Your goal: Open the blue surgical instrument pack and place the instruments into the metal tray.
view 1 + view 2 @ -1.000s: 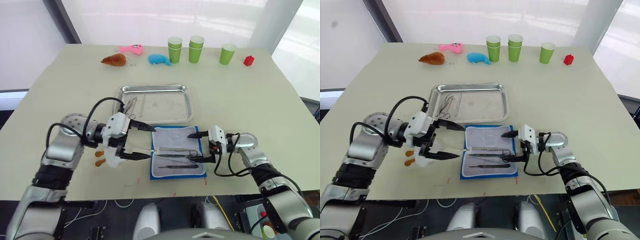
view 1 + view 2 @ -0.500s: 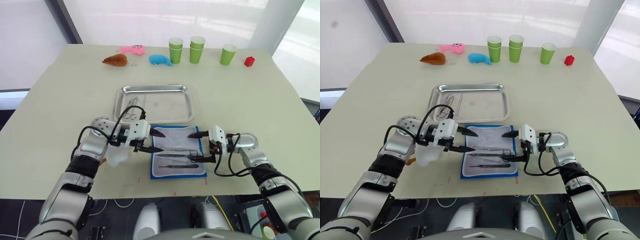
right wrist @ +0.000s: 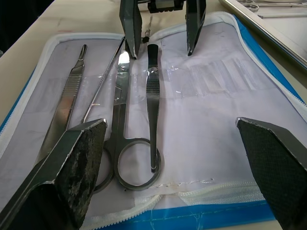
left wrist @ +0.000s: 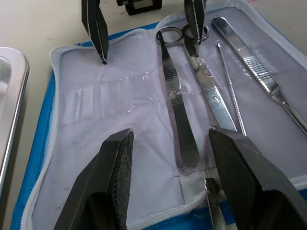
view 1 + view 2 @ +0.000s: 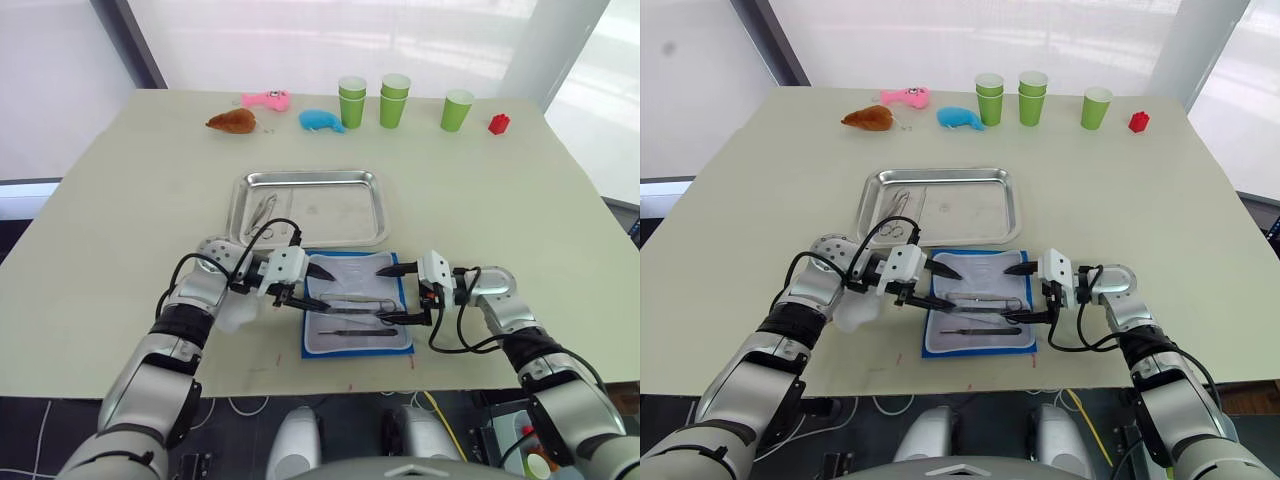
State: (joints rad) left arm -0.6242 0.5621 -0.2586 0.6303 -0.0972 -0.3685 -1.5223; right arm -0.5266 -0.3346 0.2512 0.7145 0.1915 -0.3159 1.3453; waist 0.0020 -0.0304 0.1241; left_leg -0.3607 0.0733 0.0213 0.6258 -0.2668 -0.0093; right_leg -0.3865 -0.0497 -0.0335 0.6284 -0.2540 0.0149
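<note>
In the left eye view, the open pack [image 5: 357, 316] lay at 6 o'clock from the tray [image 5: 312, 208]. The left gripper [image 5: 312, 285] and right gripper [image 5: 392, 293] hovered over it, fingers spread, empty. In the left wrist view, scissors [image 4: 178, 115] rested on the lining. In the right wrist view, tweezers [image 3: 152, 98] lay beside them.

Blue surgical instrument pack [image 5: 357, 316]: lies open and flat at lower centre of the frame, pale lining up, blue border showing. Instruments [image 4: 178, 112]: ring-handled scissors, forceps, a thin probe and a flat handle lie side by side on the lining; more rest in the metal tray [image 5: 340, 180], left end. Tray: shiny, rectangular, centre frame, just above the pack.
</note>
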